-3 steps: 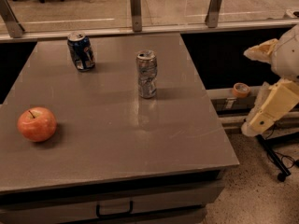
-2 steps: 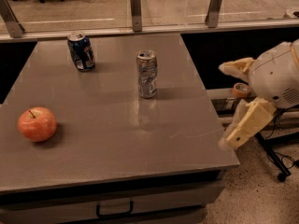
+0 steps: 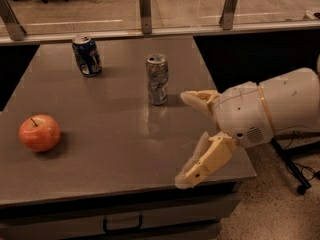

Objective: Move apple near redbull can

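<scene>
The red-orange apple point(image 3: 39, 132) with a short dark stem sits on the grey table point(image 3: 110, 134) near its left edge. The slim silver redbull can point(image 3: 157, 79) stands upright in the middle of the table, towards the back. My gripper point(image 3: 186, 139) hangs over the right part of the table, right of and in front of the can and far from the apple. Its two cream fingers point(image 3: 200, 100) are spread wide apart with nothing between them.
A shorter dark blue can point(image 3: 87, 55) stands at the back left of the table. A rail with metal posts point(image 3: 145, 4) runs behind the table. A drawer handle point(image 3: 122, 225) sits under the front edge. Chair legs point(image 3: 292, 169) are on the floor at the back left.
My arm has swung in from the right, off the table's side, and the gripper is now over the table's right part. The apple and both cans have not moved.
</scene>
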Controlling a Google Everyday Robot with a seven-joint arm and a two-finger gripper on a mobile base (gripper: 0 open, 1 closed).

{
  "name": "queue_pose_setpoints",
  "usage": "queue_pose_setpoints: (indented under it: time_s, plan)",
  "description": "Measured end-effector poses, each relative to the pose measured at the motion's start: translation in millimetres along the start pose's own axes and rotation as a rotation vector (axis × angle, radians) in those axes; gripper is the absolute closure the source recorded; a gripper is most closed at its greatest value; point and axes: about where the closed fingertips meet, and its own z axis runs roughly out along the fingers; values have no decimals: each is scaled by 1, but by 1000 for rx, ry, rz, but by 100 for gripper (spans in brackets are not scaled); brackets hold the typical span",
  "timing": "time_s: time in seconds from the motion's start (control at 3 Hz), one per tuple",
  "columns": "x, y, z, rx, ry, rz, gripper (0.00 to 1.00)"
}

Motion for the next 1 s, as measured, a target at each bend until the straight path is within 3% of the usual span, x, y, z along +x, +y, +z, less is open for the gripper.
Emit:
queue_pose_setpoints:
  time_s: [0.33, 0.67, 1.0]
  plan:
    - [-17, 6, 4, -19, -47, 12, 0]
    - [-16, 6, 3, -16, -38, 8, 0]
    - [-17, 9, 24, 20, -36, 25, 0]
